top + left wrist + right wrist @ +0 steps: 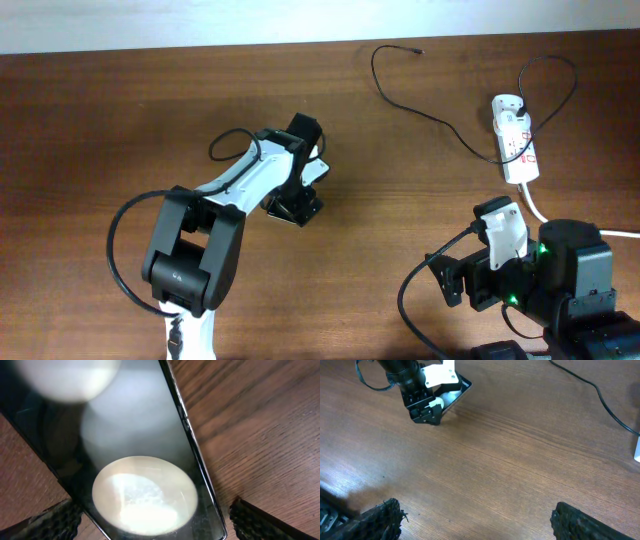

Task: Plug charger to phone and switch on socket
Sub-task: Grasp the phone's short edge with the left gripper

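phone (135, 425) — black | socket (515, 140) — white, red marks | table (100, 120) — brown woodgrain

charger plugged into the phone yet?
Unplugged. The charger tip lies free on the wood, far from the phone.

Noted brown wood-grain table (90, 110) beneath and around left gripper (297, 200); noted pale strip (150, 20) bordering table, far beyond gripper.
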Motion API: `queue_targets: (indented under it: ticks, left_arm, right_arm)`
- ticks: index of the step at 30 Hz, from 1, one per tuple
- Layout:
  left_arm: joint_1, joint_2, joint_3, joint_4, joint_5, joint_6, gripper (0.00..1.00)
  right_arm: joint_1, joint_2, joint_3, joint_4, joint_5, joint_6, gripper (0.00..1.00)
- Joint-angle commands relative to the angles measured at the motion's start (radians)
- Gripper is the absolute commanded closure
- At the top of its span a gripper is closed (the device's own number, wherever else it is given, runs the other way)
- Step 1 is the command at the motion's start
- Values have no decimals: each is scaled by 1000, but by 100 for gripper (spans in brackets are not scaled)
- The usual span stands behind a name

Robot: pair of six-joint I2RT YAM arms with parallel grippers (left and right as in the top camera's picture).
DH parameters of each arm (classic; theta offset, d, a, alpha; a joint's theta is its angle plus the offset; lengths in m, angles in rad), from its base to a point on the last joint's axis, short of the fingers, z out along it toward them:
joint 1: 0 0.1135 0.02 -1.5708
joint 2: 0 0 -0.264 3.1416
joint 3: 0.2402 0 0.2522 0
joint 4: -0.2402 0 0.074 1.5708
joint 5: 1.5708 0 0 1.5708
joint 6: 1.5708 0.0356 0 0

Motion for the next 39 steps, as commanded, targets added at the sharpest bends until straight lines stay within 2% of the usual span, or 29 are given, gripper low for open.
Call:
queue_targets:
  ticks: [1,4,6,8,10,11,13,14,15,16,18,28,30,31,32,34,39]
  left_arm:
    - [2,31,-3,33,-97,-58,1]
    - [2,31,-4,32,-101,73,4]
    - [2,31,-4,35,-100,93,11]
    - [2,31,-5,39,-99,136,34]
    - [2,31,-5,39,-99,195,42]
    - [2,31,-5,39,-99,216,41]
    - [2,31,-5,42,-100,229,31]
    - [2,31,-5,43,-100,241,23]
    - [2,31,-5,43,-101,242,4]
    - [2,31,-5,42,-123,242,1]
    - [2,31,-5,42,-172,267,1]
    - [-36,29,36,106,-171,307,1]
    - [-72,29,83,107,-171,248,1]
    - [-82,29,97,112,-170,172,1]
    - [-79,29,100,116,-110,116,1]
    - [-46,29,100,139,-1,87,1]
    - [31,59,100,159,33,71,1]
  right_arm:
    - [5,-4,-5,3,9,4,1]
    - [5,-4,-5,3,9,4,1]
    - [5,-4,-5,3,9,4,1]
    - [5,-4,-5,3,9,4,1]
    - [5,-4,-5,3,9,4,1]
    - [5,-4,-5,3,9,4,1]
    - [5,-4,-5,3,9,4,1]
    - [5,-4,-5,3,9,4,1]
    - [5,-4,-5,3,9,4,1]
    - [5,-4,-5,3,9,4,1]
    - [5,-4,-5,3,9,4,1]
    - [5,-4,-5,3,9,4,1]
    - [5,-4,-5,3,9,4,1]
    - [5,-4,-5,3,9,4,1]
    - [5,-4,-5,3,9,4,1]
    - [5,-4,-5,3,9,4,1]
    - [5,-4,-5,3,9,4,1]
